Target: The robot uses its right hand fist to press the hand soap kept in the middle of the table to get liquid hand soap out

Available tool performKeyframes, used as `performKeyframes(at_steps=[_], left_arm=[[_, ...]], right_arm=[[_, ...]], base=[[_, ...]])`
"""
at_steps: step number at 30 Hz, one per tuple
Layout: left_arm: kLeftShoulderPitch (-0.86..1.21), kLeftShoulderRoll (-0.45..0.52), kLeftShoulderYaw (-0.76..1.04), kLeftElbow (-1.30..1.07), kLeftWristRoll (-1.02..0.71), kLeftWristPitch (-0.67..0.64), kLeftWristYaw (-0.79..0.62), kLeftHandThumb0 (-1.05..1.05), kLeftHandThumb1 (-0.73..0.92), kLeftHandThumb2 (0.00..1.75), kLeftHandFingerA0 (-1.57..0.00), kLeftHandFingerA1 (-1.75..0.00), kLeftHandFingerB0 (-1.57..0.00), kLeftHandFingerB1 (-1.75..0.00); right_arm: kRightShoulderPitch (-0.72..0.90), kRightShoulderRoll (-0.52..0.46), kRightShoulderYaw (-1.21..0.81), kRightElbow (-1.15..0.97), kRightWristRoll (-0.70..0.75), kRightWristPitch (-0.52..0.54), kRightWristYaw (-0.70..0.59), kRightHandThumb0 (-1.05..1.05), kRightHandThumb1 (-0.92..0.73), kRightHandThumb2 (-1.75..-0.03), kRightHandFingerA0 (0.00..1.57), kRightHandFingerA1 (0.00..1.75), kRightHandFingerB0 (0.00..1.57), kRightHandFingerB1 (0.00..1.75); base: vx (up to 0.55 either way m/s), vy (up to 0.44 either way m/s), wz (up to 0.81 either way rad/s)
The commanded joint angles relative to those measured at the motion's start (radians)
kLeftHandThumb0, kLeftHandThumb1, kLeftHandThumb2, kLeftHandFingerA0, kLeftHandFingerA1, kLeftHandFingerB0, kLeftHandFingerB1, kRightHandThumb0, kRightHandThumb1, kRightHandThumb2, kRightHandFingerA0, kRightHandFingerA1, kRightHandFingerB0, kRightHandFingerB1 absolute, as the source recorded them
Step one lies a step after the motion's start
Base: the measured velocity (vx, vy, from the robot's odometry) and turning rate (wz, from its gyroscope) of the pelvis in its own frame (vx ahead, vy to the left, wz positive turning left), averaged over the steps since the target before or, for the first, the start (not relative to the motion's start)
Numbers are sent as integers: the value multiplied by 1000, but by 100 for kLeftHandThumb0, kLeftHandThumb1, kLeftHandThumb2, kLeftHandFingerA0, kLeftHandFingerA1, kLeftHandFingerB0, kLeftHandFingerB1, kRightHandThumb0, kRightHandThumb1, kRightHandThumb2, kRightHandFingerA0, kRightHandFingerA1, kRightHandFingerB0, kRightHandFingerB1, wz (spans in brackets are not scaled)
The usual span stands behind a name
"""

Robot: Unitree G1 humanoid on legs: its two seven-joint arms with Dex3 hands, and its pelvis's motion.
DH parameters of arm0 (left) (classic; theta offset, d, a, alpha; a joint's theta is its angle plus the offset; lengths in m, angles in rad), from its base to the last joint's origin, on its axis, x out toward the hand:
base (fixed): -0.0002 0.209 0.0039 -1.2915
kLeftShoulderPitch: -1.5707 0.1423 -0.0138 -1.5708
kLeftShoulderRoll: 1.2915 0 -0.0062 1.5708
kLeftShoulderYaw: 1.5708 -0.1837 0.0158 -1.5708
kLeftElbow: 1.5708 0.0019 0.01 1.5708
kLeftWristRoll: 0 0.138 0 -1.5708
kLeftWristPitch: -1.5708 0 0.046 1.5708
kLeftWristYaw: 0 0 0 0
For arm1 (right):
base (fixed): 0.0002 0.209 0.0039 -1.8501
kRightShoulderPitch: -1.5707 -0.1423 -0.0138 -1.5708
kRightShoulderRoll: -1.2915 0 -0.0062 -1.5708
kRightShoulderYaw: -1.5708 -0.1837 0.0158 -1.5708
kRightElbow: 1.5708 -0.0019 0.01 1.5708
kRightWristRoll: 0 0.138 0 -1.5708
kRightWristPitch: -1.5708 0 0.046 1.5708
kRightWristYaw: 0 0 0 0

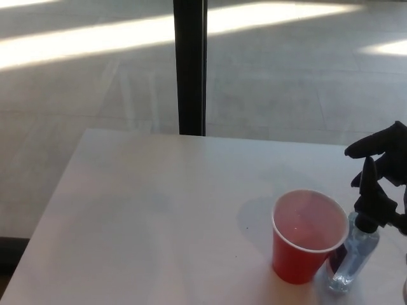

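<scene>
White rectangular tabletop [159,216], seen from above, pale tiled floor behind and a black vertical post [190,67] rising at the far edge. Near the table's right front: a red plastic cup [305,236], upright, white rim, mouth open; inside looks pinkish and no liquid level can be made out. Just beside it on the right, touching or nearly so, a clear plastic hand-soap bottle with a black pump top [356,251]; bottle partly hidden behind the cup, clear contents inside, a dark label patch low on its side; fill level not readable. The pump nozzle stands up above the cup rim. So the soap sits right of centre, toward the table's right edge. Right hand [388,152], black, enters at the right border, above and slightly behind the pump head; fingers curled loosely, holding nothing, one finger extended leftward. Contact with the pump cannot be confirmed. Left hand out of frame.
</scene>
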Motion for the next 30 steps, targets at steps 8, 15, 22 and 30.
performKeyframes(at_steps=[8,15,22,30], left_arm=[[17,-2,3,-1,-5,10,23,-32,71,110,-64,-100,-50,-86],[18,-1,11,7,-13,19,29,-32,73,108,-63,-99,-49,-84],[41,-3,7,0,-8,10,31,-30,71,109,-64,-98,-48,-82],[37,4,-4,19,4,5,33,-32,71,109,-66,-97,-50,-82]], right_arm=[[-60,-78,-10,42,69,81,161,-17,-69,-95,94,160,78,116],[-191,-107,-35,1,133,169,229,-24,-84,-65,90,160,78,71],[-262,-91,-48,-95,213,331,274,-15,-69,-89,92,162,80,96],[-292,-95,-79,-130,247,392,279,-15,-74,-84,85,168,75,97]], base=[[0,0,0],[0,0,0],[0,0,0],[0,0,0]])
